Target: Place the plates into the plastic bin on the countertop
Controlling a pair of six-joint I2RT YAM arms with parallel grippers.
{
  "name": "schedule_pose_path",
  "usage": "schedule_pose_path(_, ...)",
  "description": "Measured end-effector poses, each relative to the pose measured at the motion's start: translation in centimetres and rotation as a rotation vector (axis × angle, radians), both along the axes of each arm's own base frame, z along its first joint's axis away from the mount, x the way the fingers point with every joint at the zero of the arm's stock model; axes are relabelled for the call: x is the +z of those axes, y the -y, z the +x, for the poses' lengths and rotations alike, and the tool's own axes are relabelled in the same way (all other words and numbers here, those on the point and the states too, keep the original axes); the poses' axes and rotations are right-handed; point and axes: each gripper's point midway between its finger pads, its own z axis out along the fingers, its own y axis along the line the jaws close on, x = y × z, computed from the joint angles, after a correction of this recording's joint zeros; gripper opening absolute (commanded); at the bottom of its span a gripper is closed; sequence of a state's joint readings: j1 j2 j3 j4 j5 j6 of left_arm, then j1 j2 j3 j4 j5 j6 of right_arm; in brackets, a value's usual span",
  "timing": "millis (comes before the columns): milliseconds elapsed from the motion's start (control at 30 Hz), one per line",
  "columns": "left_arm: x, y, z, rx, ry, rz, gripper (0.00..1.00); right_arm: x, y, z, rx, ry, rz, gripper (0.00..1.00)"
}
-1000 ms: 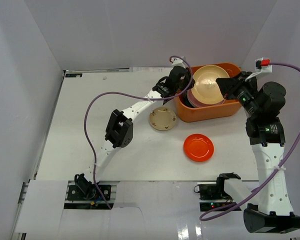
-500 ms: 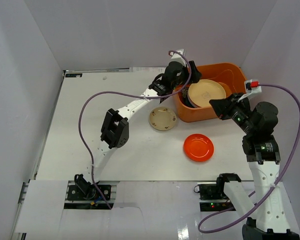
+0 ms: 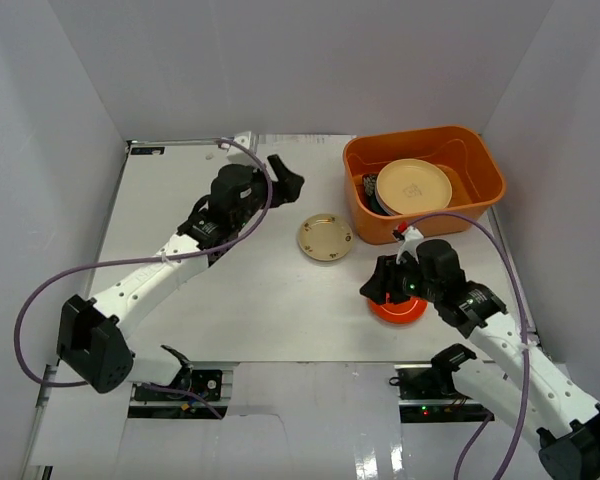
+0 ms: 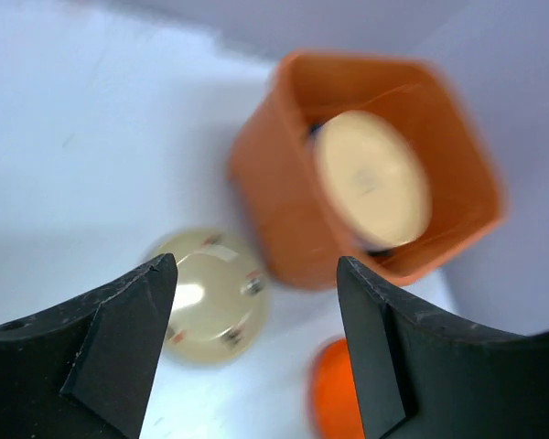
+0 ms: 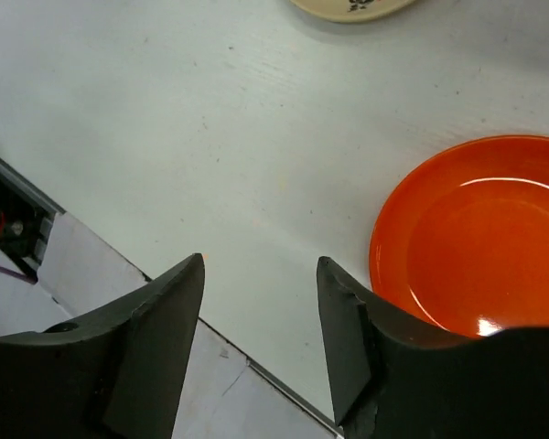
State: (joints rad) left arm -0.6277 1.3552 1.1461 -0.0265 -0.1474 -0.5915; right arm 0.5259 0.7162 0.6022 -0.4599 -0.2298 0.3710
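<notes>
The orange plastic bin stands at the back right of the white countertop. A cream plate lies in it on top of darker plates. A gold-rimmed tan plate rests on the countertop left of the bin. An orange-red plate lies nearer the front. My left gripper hovers open and empty, left of the bin; its view shows the bin, the tan plate and the orange-red plate. My right gripper is open at the left edge of the orange-red plate, gripping nothing.
White walls close in the countertop on the left, back and right. The countertop's front edge and a metal rail lie nearer the front than my right gripper. Purple cables loop beside both arms.
Both arms left the bin, where the cream plate now lies. My left gripper opened and swung left. My right gripper came down to the orange-red plate and opened.
</notes>
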Motion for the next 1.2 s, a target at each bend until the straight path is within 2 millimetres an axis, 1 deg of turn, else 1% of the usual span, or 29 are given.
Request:
schedule_pose_path(33, -1.8, -0.6, -0.1, 0.010, -0.040, 0.012, 0.80, -0.4, 0.0, 0.0, -0.003, -0.004, -0.019, 0.63)
schedule_pose_path(100, -8.7, -2.4, 0.0, 0.043, -0.195, 0.052, 0.80, -1.8, 0.2, 0.5, -0.036, -0.026, -0.080, 0.63)
schedule_pose_path(133, -12.6, -3.2, -0.6, 0.056, -0.290, 0.078, 0.79, -2.4, 0.4, 0.8, -0.055, -0.032, -0.114, 0.63)
schedule_pose_path(200, -18.7, -4.4, -2.4, 0.064, -0.451, 0.122, 0.79, -3.9, 0.9, 1.3, -0.085, -0.048, -0.188, 0.62)
schedule_pose_path(233, -20.7, -4.7, -3.4, 0.062, -0.511, 0.135, 0.79, -4.6, 1.1, 1.4, -0.097, -0.052, -0.225, 0.61)
schedule_pose_path(267, -22.2, -4.8, -4.3, 0.056, -0.560, 0.142, 0.79, -5.2, 1.2, 1.5, -0.104, -0.058, -0.258, 0.60)
schedule_pose_path(300, -22.7, -4.8, -4.7, 0.051, -0.585, 0.138, 0.79, -5.8, 1.4, 1.6, -0.112, -0.061, -0.293, 0.60)
schedule_pose_path(333, -22.9, -4.5, -4.9, 0.043, -0.598, 0.124, 0.79, -6.4, 1.4, 1.6, -0.113, -0.068, -0.323, 0.59)
schedule_pose_path(367, -22.7, -4.2, -4.9, 0.034, -0.597, 0.106, 0.79, -7.2, 1.6, 1.7, -0.117, -0.074, -0.372, 0.59)
schedule_pose_path(467, -21.8, -3.1, -4.3, 0.009, -0.576, 0.046, 0.78, -8.8, 1.6, 1.3, -0.105, -0.088, -0.461, 0.57)
schedule_pose_path(533, -21.6, -2.4, -4.0, -0.004, -0.569, 0.014, 0.78, -9.6, 1.6, 1.3, -0.101, -0.087, -0.516, 0.56)
schedule_pose_path(600, -21.8, -2.0, -3.8, -0.013, -0.574, -0.005, 0.77, -10.1, 1.8, 1.4, -0.108, -0.082, -0.559, 0.54)
schedule_pose_path(633, -22.1, -1.7, -3.7, -0.017, -0.579, -0.013, 0.77, -10.4, 1.9, 1.6, -0.115, -0.080, -0.585, 0.50)
schedule_pose_path(700, -22.7, -1.6, -3.7, -0.017, -0.593, -0.015, 0.76, -10.9, 2.2, 1.8, -0.129, -0.076, -0.627, 0.47)
schedule_pose_path(833, -23.9, -1.3, -3.7, -0.019, -0.626, -0.014, 0.74, -11.6, 2.8, 2.4, -0.147, -0.060, -0.714, 0.46)
schedule_pose_path(933, -24.5, -0.9, -3.0, -0.018, -0.637, -0.015, 0.73, -12.2, 2.9, 2.7, -0.146, -0.045, -0.771, 0.43)
schedule_pose_path(1000, -24.8, -0.6, -2.6, -0.018, -0.642, -0.016, 0.73, -12.6, 3.0, 2.8, -0.144, -0.036, -0.807, 0.37)
schedule_pose_path(1067, -25.0, -0.2, -2.2, -0.019, -0.647, -0.020, 0.73, -12.7, 2.8, 3.1, -0.141, -0.019, -0.827, 0.36)
schedule_pose_path(1200, -25.4, 0.2, -1.6, -0.020, -0.653, -0.027, 0.71, -12.8, 2.5, 3.4, -0.129, 0.014, -0.863, 0.09)
